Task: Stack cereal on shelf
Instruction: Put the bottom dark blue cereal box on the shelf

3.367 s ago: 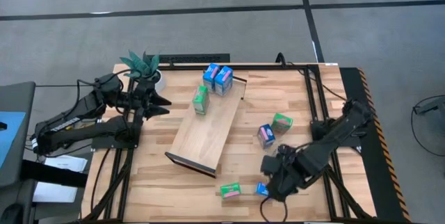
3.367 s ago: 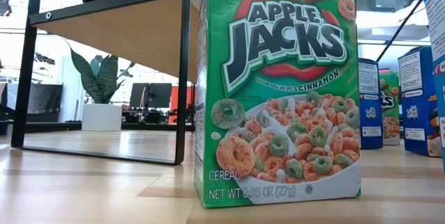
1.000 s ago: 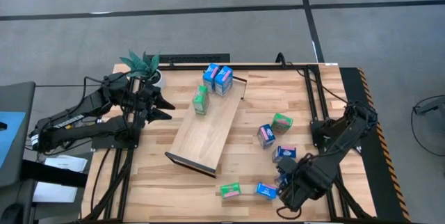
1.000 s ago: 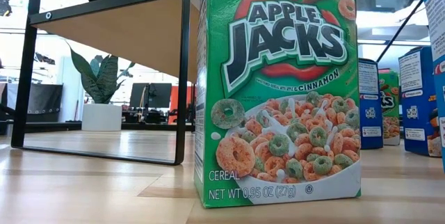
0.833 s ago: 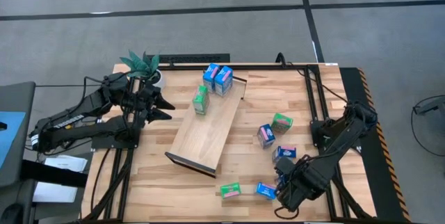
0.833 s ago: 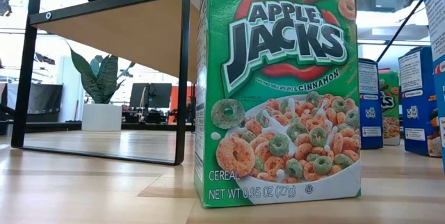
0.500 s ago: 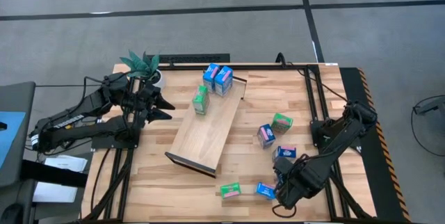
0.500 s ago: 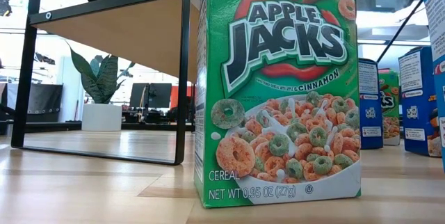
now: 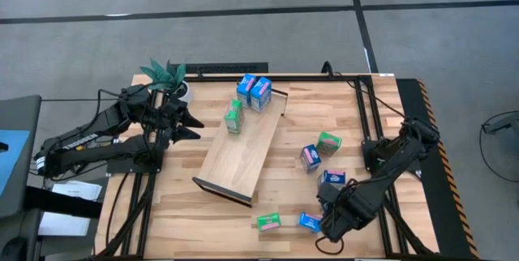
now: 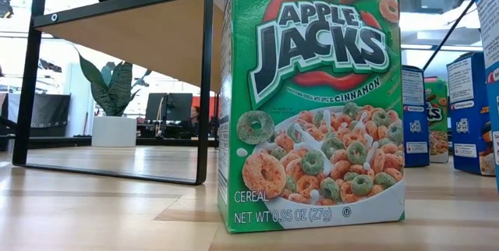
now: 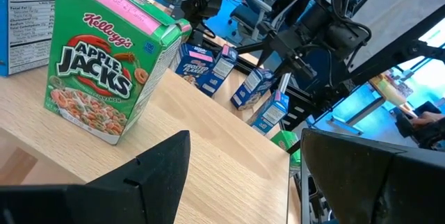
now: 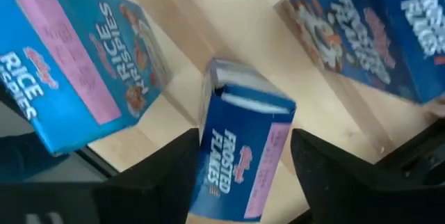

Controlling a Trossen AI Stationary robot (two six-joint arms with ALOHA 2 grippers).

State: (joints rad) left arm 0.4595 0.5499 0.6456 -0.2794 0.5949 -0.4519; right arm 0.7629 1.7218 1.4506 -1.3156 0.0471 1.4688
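While the shelf (image 9: 243, 154) lies diagonally mid-frame in the high view on the slatted counter (image 9: 186, 228), only three cereal cartons sit at its upper end: two blue ones (image 9: 253, 91) side by side at the top, one green carton (image 9: 233, 116) just below them on the board's left edge. Rest of the board is bare.

Still loose on the counter, right of the shelf: a blue carton (image 9: 310, 157) and a green one (image 9: 328, 142) close together at centre right, another blue carton (image 9: 332, 179) lower down, then a green carton standing upright (image 9: 268, 221) and a blue upright one (image 9: 309, 221) along the lower middle. So roughly a third done by my count, five or more left to move.

Right gripper (image 9: 331, 222) is down at lower right of the high view, beside that upright blue carton. In the right wrist view a Frosted Flakes carton (image 12: 240, 154) sits between its fingers (image 12: 167, 172), which stand apart on either side with gaps visible, not clamped; likely the next pick. A Rice Krispies box (image 12: 76, 57) and another Frosted Flakes box (image 12: 379, 26) lie nearby.

Left gripper (image 9: 188, 121) waits at upper left, beside the shelf's upper end, fingers (image 11: 149, 175) apart, holding nothing. A potted plant (image 9: 166, 74) stands behind it.
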